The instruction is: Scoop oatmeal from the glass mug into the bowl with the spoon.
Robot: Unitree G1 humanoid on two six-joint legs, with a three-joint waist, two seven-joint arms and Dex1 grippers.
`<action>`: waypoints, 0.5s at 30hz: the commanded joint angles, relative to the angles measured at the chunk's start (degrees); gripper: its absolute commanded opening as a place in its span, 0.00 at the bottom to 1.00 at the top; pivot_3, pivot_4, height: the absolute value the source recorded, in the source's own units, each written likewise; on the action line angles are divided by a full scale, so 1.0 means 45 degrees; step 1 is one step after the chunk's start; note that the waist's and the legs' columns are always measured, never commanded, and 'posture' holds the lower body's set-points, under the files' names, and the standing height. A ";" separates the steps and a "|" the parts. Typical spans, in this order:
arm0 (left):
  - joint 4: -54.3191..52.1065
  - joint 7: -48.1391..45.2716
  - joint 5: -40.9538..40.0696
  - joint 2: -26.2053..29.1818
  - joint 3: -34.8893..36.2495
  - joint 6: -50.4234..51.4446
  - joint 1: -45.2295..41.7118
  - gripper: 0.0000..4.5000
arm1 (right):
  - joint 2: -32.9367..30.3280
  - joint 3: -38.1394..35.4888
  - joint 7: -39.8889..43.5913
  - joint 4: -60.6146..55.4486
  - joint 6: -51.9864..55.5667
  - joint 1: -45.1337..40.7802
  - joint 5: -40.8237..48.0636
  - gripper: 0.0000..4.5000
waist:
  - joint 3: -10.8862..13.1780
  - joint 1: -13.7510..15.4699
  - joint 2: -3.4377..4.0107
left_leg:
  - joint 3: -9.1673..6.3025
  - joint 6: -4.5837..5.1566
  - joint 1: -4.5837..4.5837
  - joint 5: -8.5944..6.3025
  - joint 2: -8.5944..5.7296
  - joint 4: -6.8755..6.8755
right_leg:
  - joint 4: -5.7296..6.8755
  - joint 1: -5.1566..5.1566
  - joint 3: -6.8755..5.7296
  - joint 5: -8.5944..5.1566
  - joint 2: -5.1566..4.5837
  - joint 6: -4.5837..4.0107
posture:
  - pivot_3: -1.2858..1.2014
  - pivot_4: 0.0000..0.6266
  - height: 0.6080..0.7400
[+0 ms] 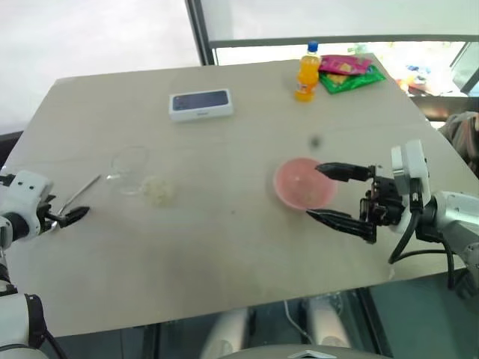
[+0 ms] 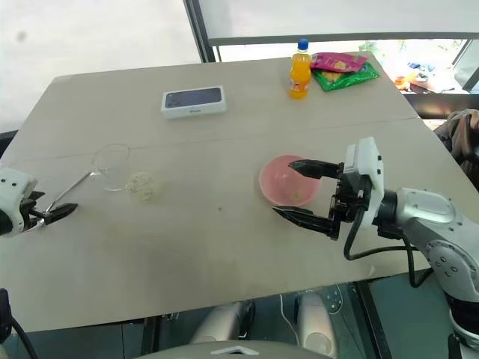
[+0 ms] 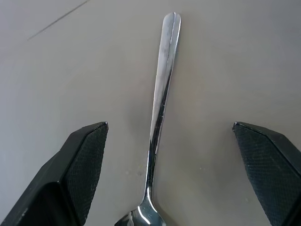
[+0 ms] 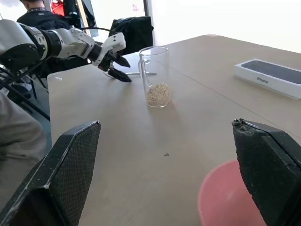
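The pale wooden surface (image 1: 224, 224) fills most of the head views. At the left of the frame stands the glass mug (image 1: 131, 170), upright and clear, with the oatmeal (image 4: 158, 94) lying as a small beige heap in its bottom, as the right wrist view shows plainly. Just left of the mug the spoon (image 1: 81, 196) lies flat on the surface, its long handle running diagonally toward the mug.

The left end effector (image 1: 71, 218) sits at the far left edge of the frame, low over the surface beside the spoon. In the left wrist view its two black fingers (image 3: 80, 165) stand spread wide on either side of the spoon (image 3: 160, 108), with clear gaps between each finger and the metal; nothing is pinched.

Right of centre sits the pink bowl (image 1: 296, 187), shallow and round; a few pale flecks seem to lie inside it. The right end effector (image 1: 323, 194) hangs at the bowl's right side, its fingers spread wide, one reaching over the bowl's far rim and the other past its near rim. It grips nothing.

Toward the upper part of the frame lie a white phone box (image 1: 200, 104), an orange drink bottle (image 1: 307, 72) standing upright, and colourful snack packets (image 1: 348, 72) just beside the bottle.
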 commanded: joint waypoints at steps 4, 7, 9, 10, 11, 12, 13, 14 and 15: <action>0.1029 -0.0056 -0.0200 -0.0070 0.0265 0.1924 0.0703 0.99 | -0.0130 -0.0598 -0.0100 -0.0297 -0.0086 -0.0090 0.0278 1.00 | -0.0023 -0.0145 0.0039 | 0.0027 0.0000 0.0003 0.0000 -0.0004 0.0010 | 0.0009 -0.0005 0.0027 0.0001 -0.0002 0.0000 | 0.52 0.24 1.00; 0.1180 0.1101 -0.0321 -0.0225 0.0576 0.2052 0.0998 0.99 | -0.0070 -0.0593 -0.0101 -0.0129 -0.0135 -0.0146 0.0209 1.00 | -0.0041 -0.0169 0.0069 | 0.0043 0.0000 0.0008 0.0000 -0.0002 0.0009 | 0.0012 -0.0014 0.0050 0.0001 -0.0002 0.0000 | 0.52 0.24 1.00; 0.1173 0.1458 -0.0408 -0.0352 0.0682 0.2045 0.1135 0.99 | -0.0067 -0.0603 -0.0086 -0.0078 -0.0151 -0.0159 0.0196 1.00 | -0.0067 -0.0169 0.0112 | 0.0059 0.0000 0.0018 0.0000 0.0001 0.0007 | 0.0023 -0.0019 0.0073 0.0001 -0.0001 0.0000 | 0.52 0.24 1.00; 0.1168 0.1565 -0.0509 -0.0439 0.0777 0.2096 0.1187 0.99 | -0.0075 -0.0613 -0.0072 -0.0042 -0.0161 -0.0173 0.0185 1.00 | -0.0075 -0.0169 0.0125 | 0.0065 0.0000 0.0025 0.0000 0.0003 0.0007 | 0.0032 -0.0019 0.0082 0.0001 -0.0001 0.0000 | 0.52 0.24 1.00; 0.1157 0.1667 -0.0593 -0.0520 0.0868 0.2146 0.1228 0.99 | -0.0088 -0.0625 -0.0051 0.0004 -0.0176 -0.0185 0.0163 1.00 | -0.0079 -0.0170 0.0132 | 0.0076 0.0001 0.0039 0.0000 0.0008 0.0005 | 0.0044 -0.0019 0.0097 0.0001 0.0002 0.0000 | 0.52 0.24 1.00; 0.1141 0.1774 -0.0618 -0.0598 0.0909 0.2137 0.1298 0.93 | -0.0098 -0.0631 -0.0032 0.0059 -0.0205 -0.0189 0.0114 1.00 | -0.0087 -0.0170 0.0144 | 0.0088 0.0001 0.0053 -0.0001 0.0013 0.0003 | 0.0055 -0.0018 0.0113 0.0000 0.0006 0.0000 | 0.52 0.24 1.00; 0.1156 0.1960 -0.0682 -0.0669 0.1008 0.2180 0.1341 0.87 | -0.0099 -0.0633 -0.0022 0.0102 -0.0226 -0.0189 0.0077 1.00 | -0.0097 -0.0170 0.0161 | 0.0093 0.0001 0.0066 -0.0001 0.0014 0.0002 | 0.0061 -0.0012 0.0122 0.0000 0.0008 0.0001 | 0.52 0.24 1.00; 0.1170 0.2129 -0.0738 -0.0724 0.1102 0.2226 0.1370 0.81 | -0.0105 -0.0648 -0.0003 0.0124 -0.0244 -0.0169 0.0061 1.00 | -0.0104 -0.0170 0.0171 | 0.0107 0.0001 0.0091 -0.0001 0.0016 -0.0003 | 0.0062 0.0004 0.0138 -0.0001 0.0010 0.0002 | 0.52 0.24 1.00; 0.1181 0.2273 -0.0756 -0.0766 0.1153 0.2255 0.1416 0.70 | -0.0113 -0.0665 0.0012 0.0135 -0.0258 -0.0146 0.0055 1.00 | -0.0106 -0.0171 0.0174 | 0.0135 0.0002 0.0131 -0.0001 0.0017 -0.0021 | 0.0063 0.0021 0.0166 -0.0002 0.0010 0.0004 | 0.52 0.24 1.00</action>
